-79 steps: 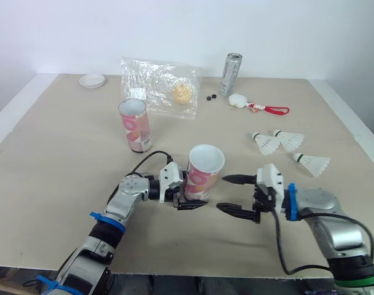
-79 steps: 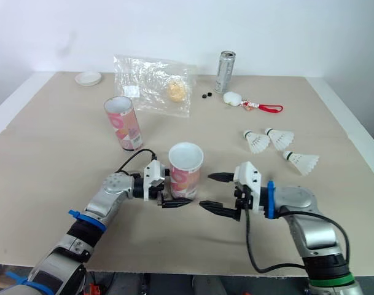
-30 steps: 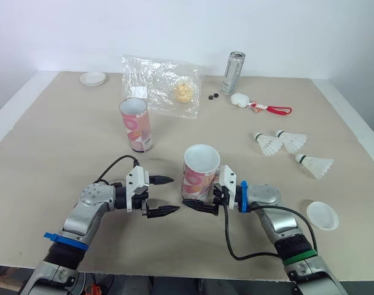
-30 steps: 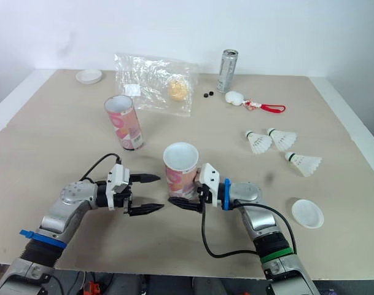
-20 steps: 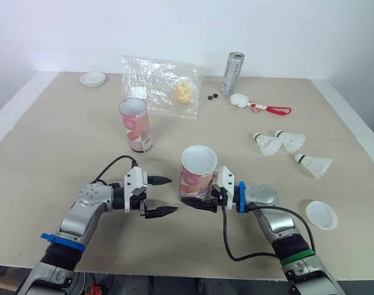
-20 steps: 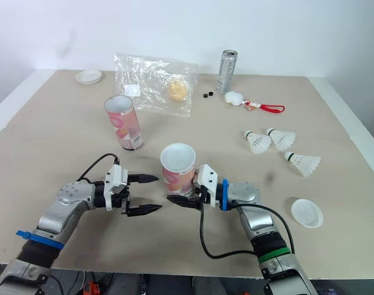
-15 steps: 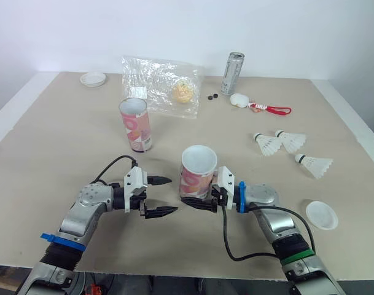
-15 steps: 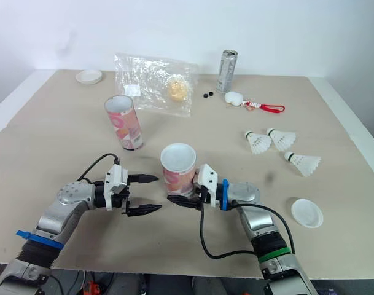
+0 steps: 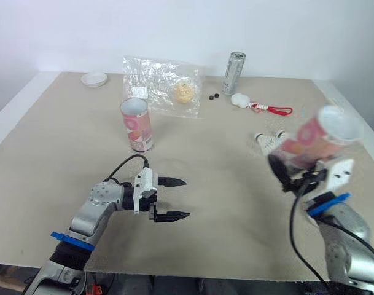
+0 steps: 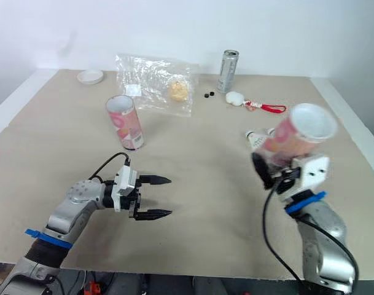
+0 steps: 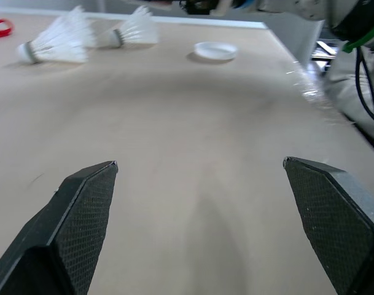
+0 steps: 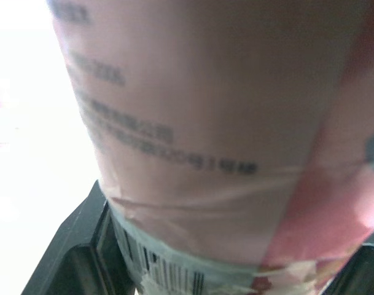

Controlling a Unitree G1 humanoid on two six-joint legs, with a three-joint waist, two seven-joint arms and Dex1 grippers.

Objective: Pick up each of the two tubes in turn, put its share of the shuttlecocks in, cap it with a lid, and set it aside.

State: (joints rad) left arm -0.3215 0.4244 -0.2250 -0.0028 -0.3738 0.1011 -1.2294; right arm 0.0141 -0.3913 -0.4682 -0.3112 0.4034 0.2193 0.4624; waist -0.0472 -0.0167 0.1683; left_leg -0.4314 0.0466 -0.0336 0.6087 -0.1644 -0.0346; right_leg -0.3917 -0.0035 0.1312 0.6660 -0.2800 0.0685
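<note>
— What does the right end effector (image 10: 264, 170) have?
— I keep it closed around the lower part of one tube (image 10: 295, 137), lifted and tilted over the right side of the worktop (image 9: 64, 153). The left end effector (image 9: 177, 198) is wide open and empty.
— How far along?
— Early, I judge. The shuttlecocks (image 11: 51, 42) lie loose, the other tube (image 9: 136, 125) stands uncapped, and the lids (image 9: 94, 78) are unused.

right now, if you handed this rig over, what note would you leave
Left gripper: fingers open, empty, low over the table.
Right gripper: shut on a pink patterned cardboard tube, held tilted in the air beside the white feather shuttlecocks.
Second pink tube: upright, far left, uncapped.
White round lids: one far-left corner, one near the right edge.
Done: first tube picked up. Left: fill, cap, set aside both.
</note>
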